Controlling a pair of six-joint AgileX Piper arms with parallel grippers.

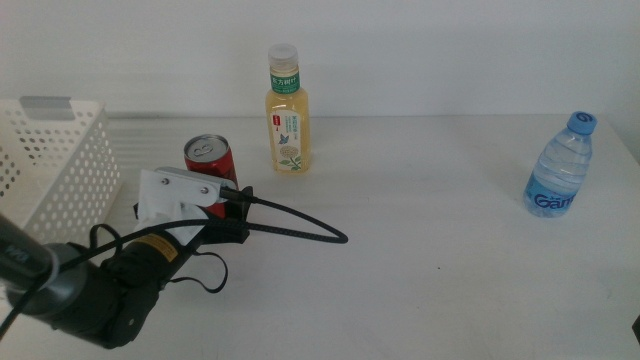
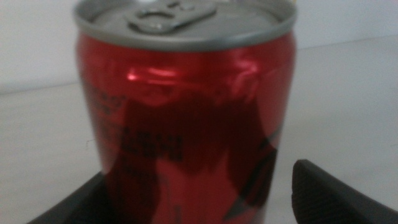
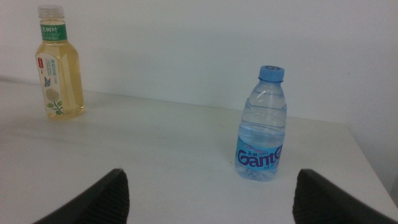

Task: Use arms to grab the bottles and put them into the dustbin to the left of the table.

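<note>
A slim red can (image 1: 209,158) stands upright on the white table (image 1: 430,270), close beside the dustbin (image 1: 55,165). My left gripper (image 1: 224,198) comes in low from the front left. In the left wrist view the can (image 2: 186,118) fills the space between the jaws of this gripper (image 2: 199,190), which is open with a gap showing on one side. The yellow tea bottle (image 1: 287,115) stands behind the can. A clear water bottle (image 1: 560,170) stands far right. My right gripper (image 3: 211,177) is open and well short of the water bottle (image 3: 261,127), with the tea bottle (image 3: 57,68) farther off.
The left arm's black cable (image 1: 300,222) loops over the table to the right of the gripper. The white perforated dustbin sits at the table's left edge. A tiny dark speck (image 1: 436,268) marks the tabletop.
</note>
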